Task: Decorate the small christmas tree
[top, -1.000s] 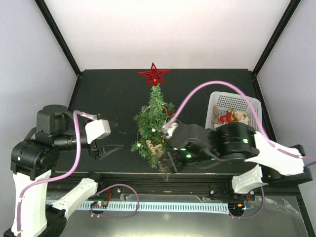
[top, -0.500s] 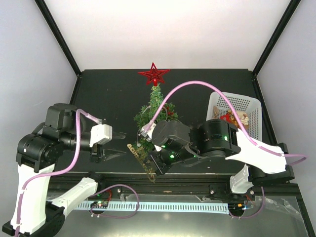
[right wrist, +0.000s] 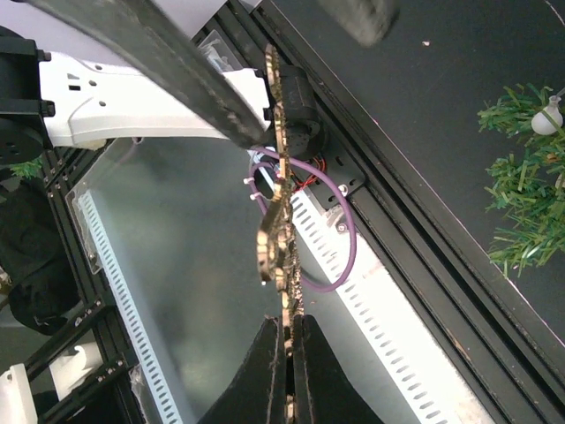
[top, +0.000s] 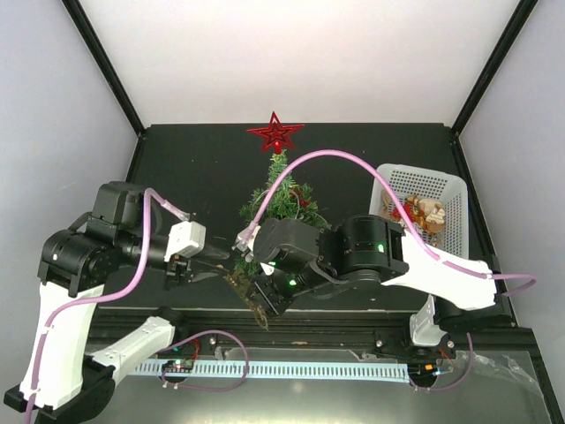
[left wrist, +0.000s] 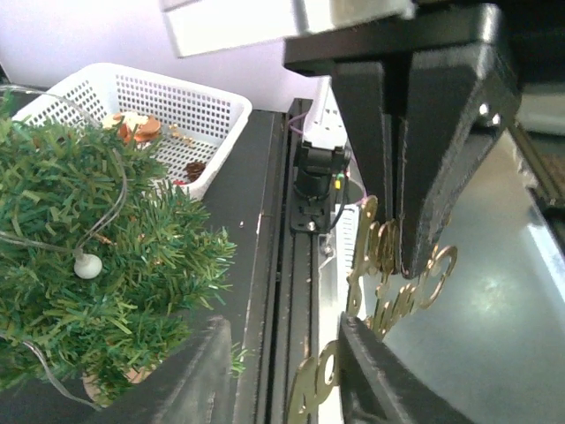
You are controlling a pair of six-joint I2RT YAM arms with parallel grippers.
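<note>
The small christmas tree [top: 281, 190] stands mid-table with a red star [top: 275, 134] on top and a string of white bulbs; it fills the left of the left wrist view [left wrist: 97, 274]. My right gripper [top: 256, 299] [right wrist: 287, 325] is shut on a flat gold lettering ornament [top: 245, 284] [right wrist: 277, 203], held out in front of the tree over the table's near edge. My left gripper [top: 222, 261] [left wrist: 282, 371] is open around the ornament's [left wrist: 388, 283] other end. The gold piece lies against one of its fingers [left wrist: 380, 375], and a gap shows on the other side.
A white basket [top: 446, 190] [left wrist: 181, 102] with more ornaments sits at the right of the table. Black frame rails and a white slotted cable duct [top: 291, 368] run along the near edge below both grippers. Pink cables arch over the right arm.
My right arm swung left and brought the gold ornament from the tree's front toward my left gripper. The left gripper moved right and its jaws narrowed around the ornament's end.
</note>
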